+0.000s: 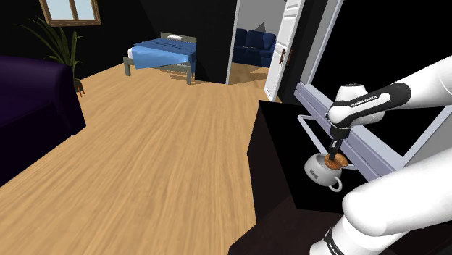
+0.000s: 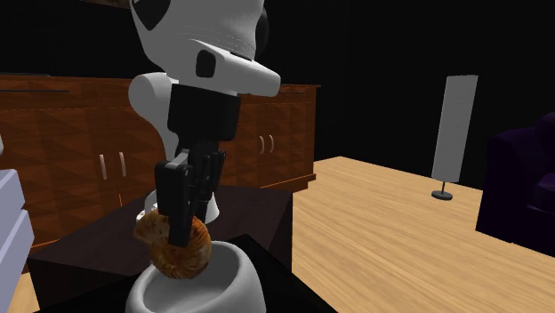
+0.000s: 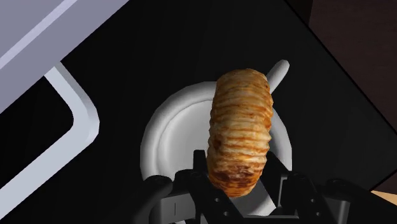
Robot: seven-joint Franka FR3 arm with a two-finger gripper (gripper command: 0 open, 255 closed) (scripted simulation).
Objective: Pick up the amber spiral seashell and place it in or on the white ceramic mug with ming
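My black gripper point(image 1: 335, 152) is shut on the amber ribbed spiral seashell point(image 1: 338, 161) and holds it just over the mouth of the white mug point(image 1: 321, 172). The mug stands upright on a black table point(image 1: 279, 156). In the wrist view the seashell point(image 3: 240, 130) hangs between my fingers point(image 3: 200, 167), over the mug's open rim point(image 3: 160, 137), with the mug's handle poking out beyond it. In the second exterior view the seashell point(image 2: 178, 244) sits at the rim of the mug point(image 2: 209, 286), its lower end dipping slightly inside, and the gripper point(image 2: 185, 218) clasps it from above.
A pale window frame point(image 1: 362, 145) runs along the table's far side, its rounded rail point(image 3: 79, 111) close to the mug. Wooden floor point(image 1: 159, 152) spreads to the shoulder view's left, with a dark sofa point(image 1: 32, 101) and a bed point(image 1: 163, 52). A wooden cabinet point(image 2: 80, 164) stands behind the arm.
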